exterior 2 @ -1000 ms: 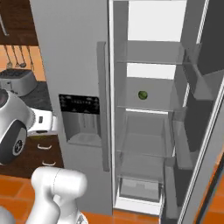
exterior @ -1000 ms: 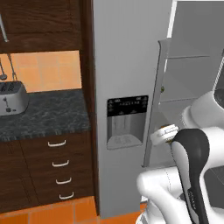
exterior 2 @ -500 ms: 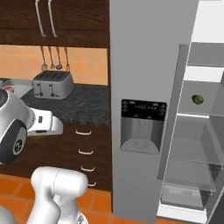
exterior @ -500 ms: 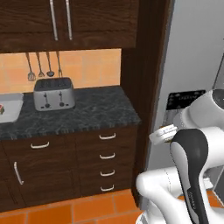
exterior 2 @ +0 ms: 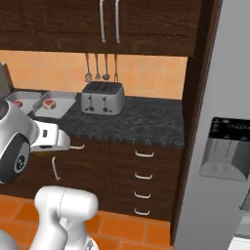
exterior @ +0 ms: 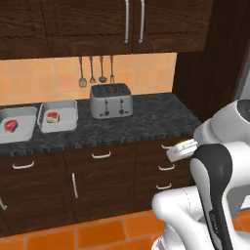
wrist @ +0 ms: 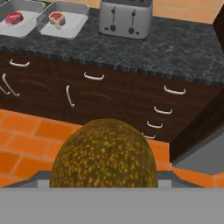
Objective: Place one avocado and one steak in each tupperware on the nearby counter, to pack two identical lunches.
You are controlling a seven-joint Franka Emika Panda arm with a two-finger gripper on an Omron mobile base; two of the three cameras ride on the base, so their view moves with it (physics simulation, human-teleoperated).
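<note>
Gripper [wrist: 105, 186] clamped on avocado [wrist: 104, 155]; I'd carry level, release low inside nearer tupperware [wrist: 70, 27] beside steak [wrist: 56, 18].

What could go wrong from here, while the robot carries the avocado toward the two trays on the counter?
The avocado is oval and bumpy; it may slip from the gripper during the drive. Each tupperware already holds a steak, so a drop from height might bounce out. The toaster stands close beside them; the arm may clip it.

I see 2 tupperware [exterior 2: 62, 103] at the desk's [exterior 2: 141, 122] left end, a steak [exterior 2: 48, 103] in each, just beside the toaster [exterior 2: 102, 97].
</note>
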